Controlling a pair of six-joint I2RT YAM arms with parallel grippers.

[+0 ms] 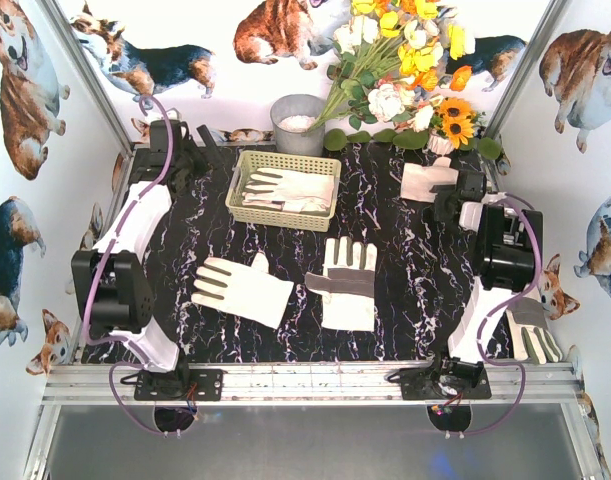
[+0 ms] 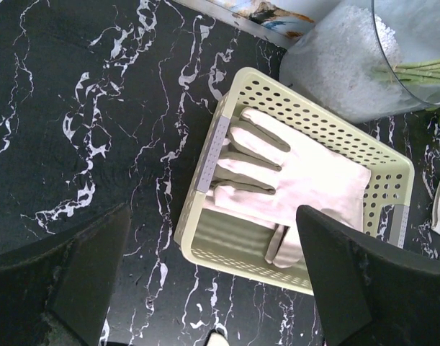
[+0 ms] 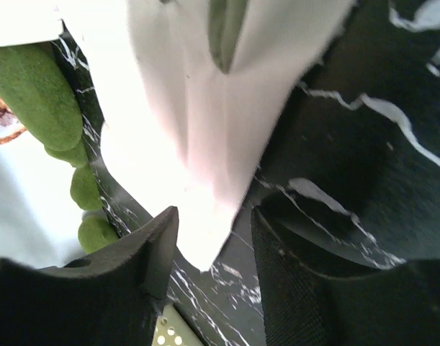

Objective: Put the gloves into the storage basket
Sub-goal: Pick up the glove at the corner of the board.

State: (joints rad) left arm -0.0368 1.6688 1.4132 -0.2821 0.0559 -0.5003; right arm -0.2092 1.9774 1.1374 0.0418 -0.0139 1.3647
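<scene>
Right hand (image 3: 214,223) sits over the far-right glove (image 1: 423,182). Fingers are part-spread with the glove's edge between them and a dark gap on one side, so it doesn't read as clamped, though the wrist view is blurred. Left hand (image 2: 212,213) is spread wide and empty, hovering just beside the storage basket (image 1: 285,157). One basket glove (image 2: 306,184) is already inside. Four are out: the far-right glove, the left glove (image 1: 243,290) and middle glove (image 1: 347,285) mid-surface, and the edge glove (image 1: 533,335) at the right edge of the surface beside the right arm.

Risks, my read:
- A thin edge pinch on limp fabric could slip on the lift.
- The glove could drape over the basket rim on release.
- The basket looks light, so a dragged glove or finger could shove it toward the grey pot (image 1: 298,122).
- The left hand is parked by the basket, though on the side away from the right arm.
- The edge glove is tucked by the arm, an awkward reach.

Orientation:
- Basket glove: fingers left, cuff right, long axis along the basket's length.
- Left glove: fingers left, axis roughly left-right, slightly tilted.
- Middle glove: fingers away from the arms, axis near-far.
- Far-right glove: can't tell.
</scene>
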